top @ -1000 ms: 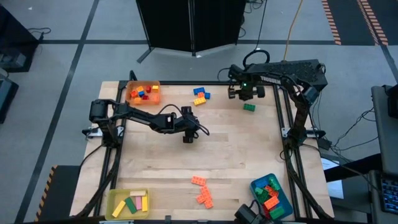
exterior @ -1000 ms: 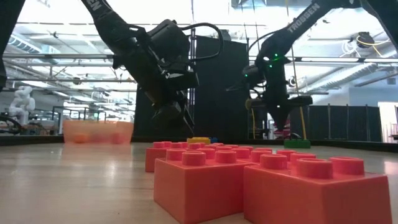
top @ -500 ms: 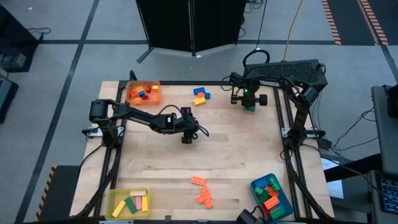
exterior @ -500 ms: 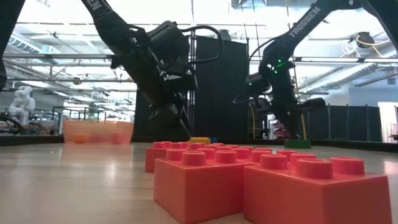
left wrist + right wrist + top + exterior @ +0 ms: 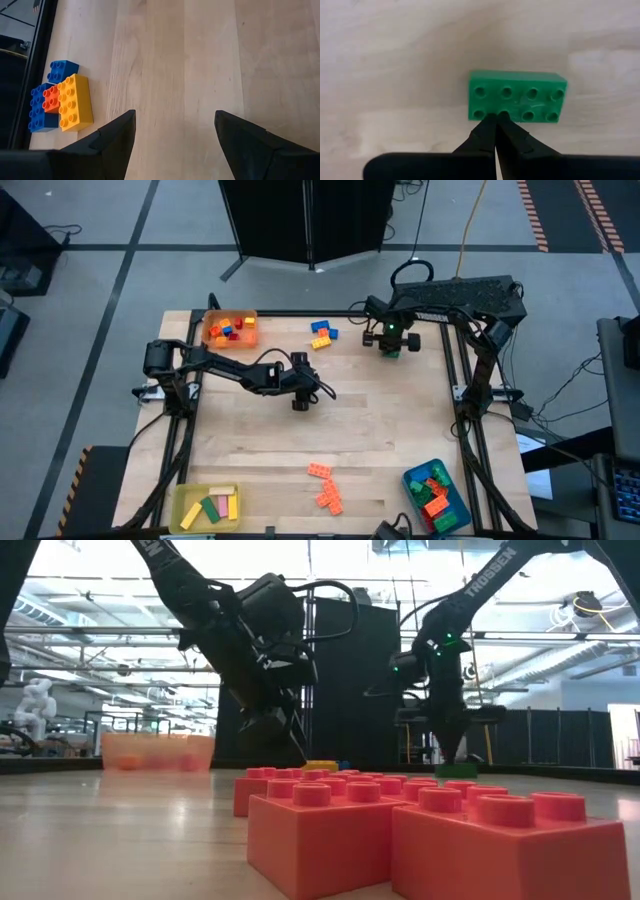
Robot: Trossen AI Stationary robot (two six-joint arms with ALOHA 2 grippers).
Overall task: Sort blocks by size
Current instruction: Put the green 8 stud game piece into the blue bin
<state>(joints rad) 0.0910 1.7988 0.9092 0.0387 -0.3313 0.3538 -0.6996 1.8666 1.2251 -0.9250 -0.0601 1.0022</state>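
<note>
Right gripper: fingers pressed together with nothing between them, tips at the edge of the green block — not holding it.
Green block: flat on the table, near its far right corner, just beside the blue, yellow and orange blocks toward the right arm's side.
Left gripper: released, fingers spread wide — over bare wood near the table's middle, the blue-yellow-orange cluster ahead of it.
Orange blocks: loose near the front edge.
</note>
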